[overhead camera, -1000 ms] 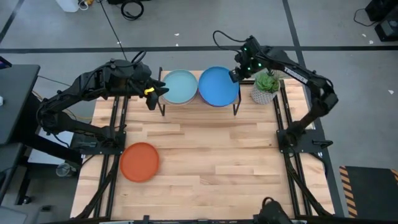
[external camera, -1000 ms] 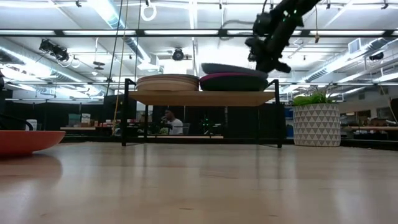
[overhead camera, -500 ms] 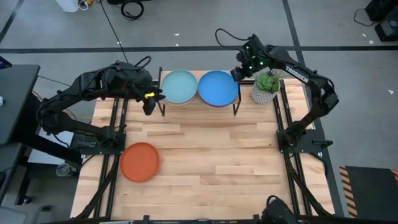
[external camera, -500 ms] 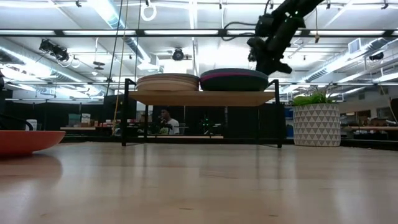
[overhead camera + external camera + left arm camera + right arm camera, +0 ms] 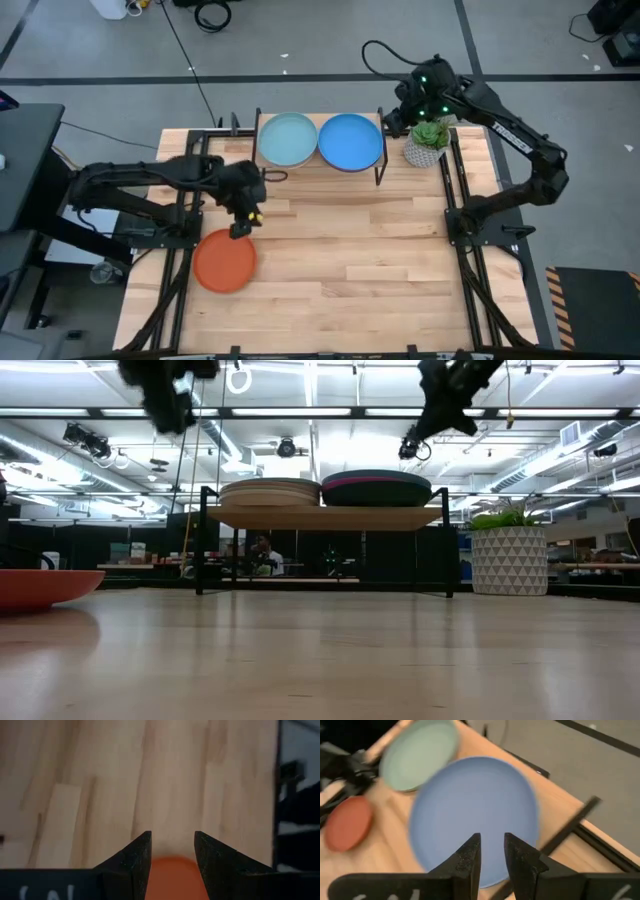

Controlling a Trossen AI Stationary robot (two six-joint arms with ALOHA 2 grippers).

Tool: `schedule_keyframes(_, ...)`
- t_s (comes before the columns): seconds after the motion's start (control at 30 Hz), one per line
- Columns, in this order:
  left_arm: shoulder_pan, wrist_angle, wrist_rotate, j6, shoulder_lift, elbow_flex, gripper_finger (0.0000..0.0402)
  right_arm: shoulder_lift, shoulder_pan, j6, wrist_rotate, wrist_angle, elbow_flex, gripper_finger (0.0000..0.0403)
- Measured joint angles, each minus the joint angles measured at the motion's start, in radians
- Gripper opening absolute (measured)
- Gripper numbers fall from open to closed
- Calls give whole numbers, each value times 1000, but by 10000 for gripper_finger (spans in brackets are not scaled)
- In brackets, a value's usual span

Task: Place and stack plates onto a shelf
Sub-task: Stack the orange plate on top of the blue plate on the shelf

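Note:
The orange plate (image 5: 224, 260) lies flat on the tabletop near its left edge and also shows in the low view (image 5: 35, 588). My left gripper (image 5: 245, 222) hangs open, well above the plate's far rim (image 5: 172, 870); the low view shows it high up (image 5: 165, 395). On the shelf (image 5: 320, 517) stand two stacks, one topped by the light blue plate (image 5: 288, 139), the other by the bright blue plate (image 5: 350, 141). My right gripper (image 5: 397, 113) is open, up beyond that stack's right side (image 5: 440, 410), with the bright blue plate (image 5: 470, 815) ahead of its fingers.
A potted plant (image 5: 427, 142) in a white patterned pot (image 5: 508, 555) stands just right of the shelf, under my right arm. Black rails run along both sides of the table. Bare wood (image 5: 360, 250) stretches between the shelf and the near edge.
The bright blue plate, tilted on the right stack a second ago, has settled flat. My right gripper has drawn away from its rim, up and toward the right. My left gripper has swung from the shelf's left end toward the near edge and now hangs over the orange plate.

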Motion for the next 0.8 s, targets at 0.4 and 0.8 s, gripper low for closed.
schedule_keyframes(0.4,19,186,20,150,0,-368,156,-28,233,37,-50,145,0,95)
schedule_keyframes(0.8,26,304,8,137,1,-459,156,-28,458,62,191,195,0,94)
